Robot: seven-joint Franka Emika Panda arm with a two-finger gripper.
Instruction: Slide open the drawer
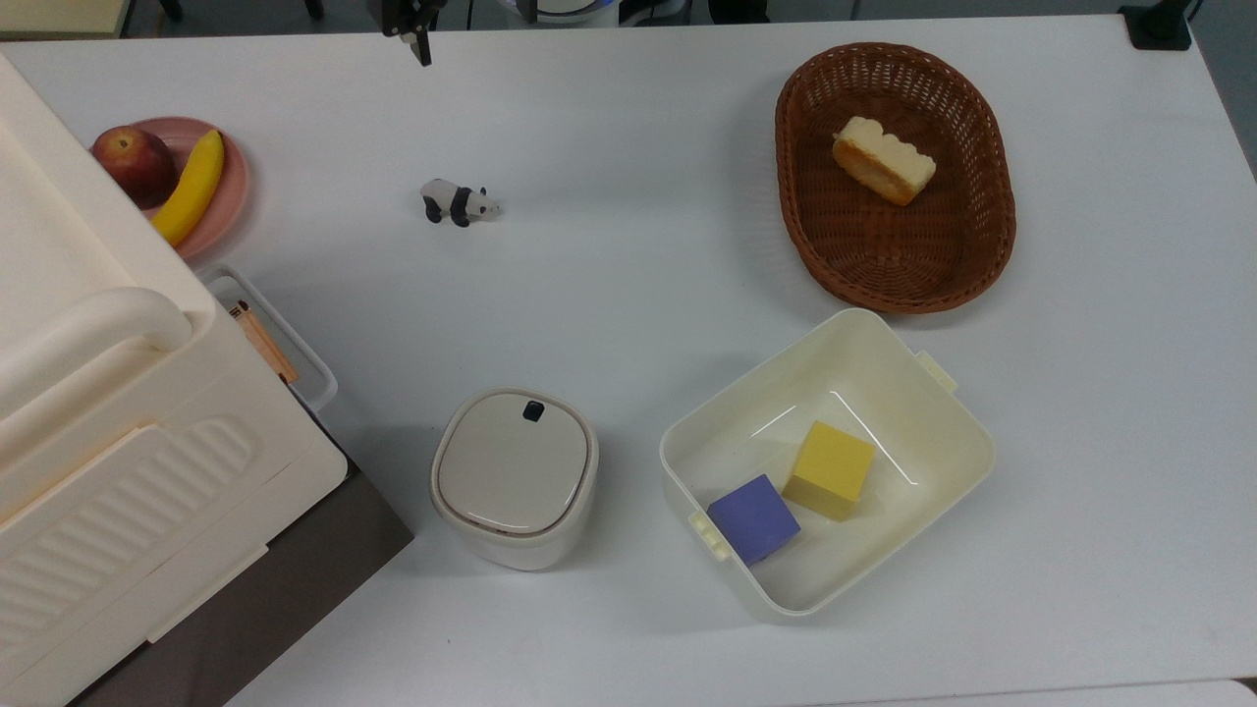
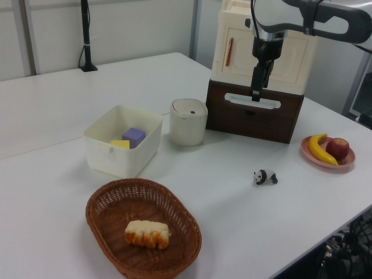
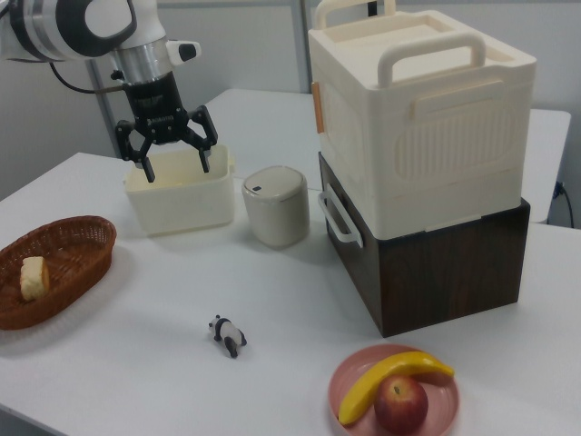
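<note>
— Hovering above the counter [image 3: 300,300], the claw [image 3: 172,150] is held spread wide and empty, so the handle [image 3: 338,221] can be taken between its fingers.

— And the drawer [image 2: 254,116]?

— It is seen shut in the dark base under the cream box [image 3: 418,118], its white handle turned toward the lidded bin [image 3: 275,205]. Nothing is gripped yet.

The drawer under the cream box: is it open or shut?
Shut. The drawer has its dark front flush with the brown cabinet, white handle untouched.
</note>
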